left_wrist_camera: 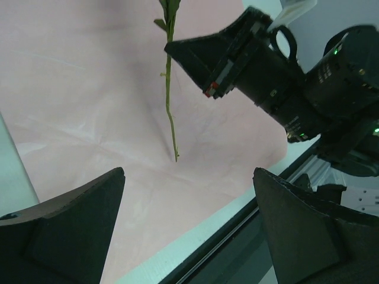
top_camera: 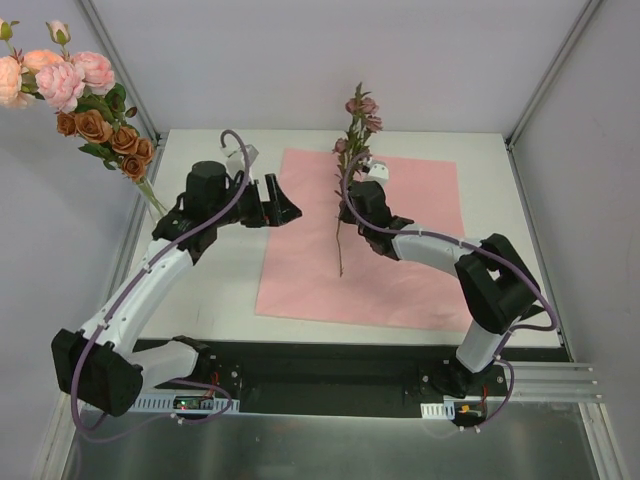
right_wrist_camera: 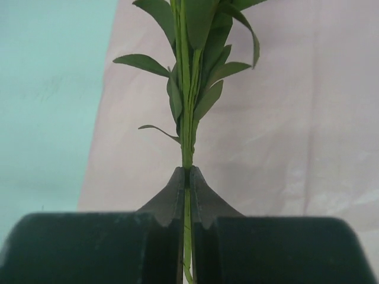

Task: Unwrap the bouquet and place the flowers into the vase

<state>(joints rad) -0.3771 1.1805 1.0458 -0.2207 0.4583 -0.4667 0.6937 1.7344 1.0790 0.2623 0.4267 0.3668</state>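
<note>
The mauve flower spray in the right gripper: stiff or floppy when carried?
The spray probably holds fairly stiff: its thin stem runs straight beyond the right gripper. It looks light but top-heavy with blooms, so it may pivot in the narrow pinch. Leaves would likely bend on contact.

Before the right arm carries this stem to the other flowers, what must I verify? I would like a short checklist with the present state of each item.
1. Right fingers closed on the stem: ok.
2. Stem's lower end clear of the pink paper: cannot tell.
3. Left fingers open, apart from the stem: ok.
4. Path to the standing flowers free: not ok, the left arm seems to lie between.
5. Vase mouth has room: cannot tell, I cannot make the vase out.
</note>
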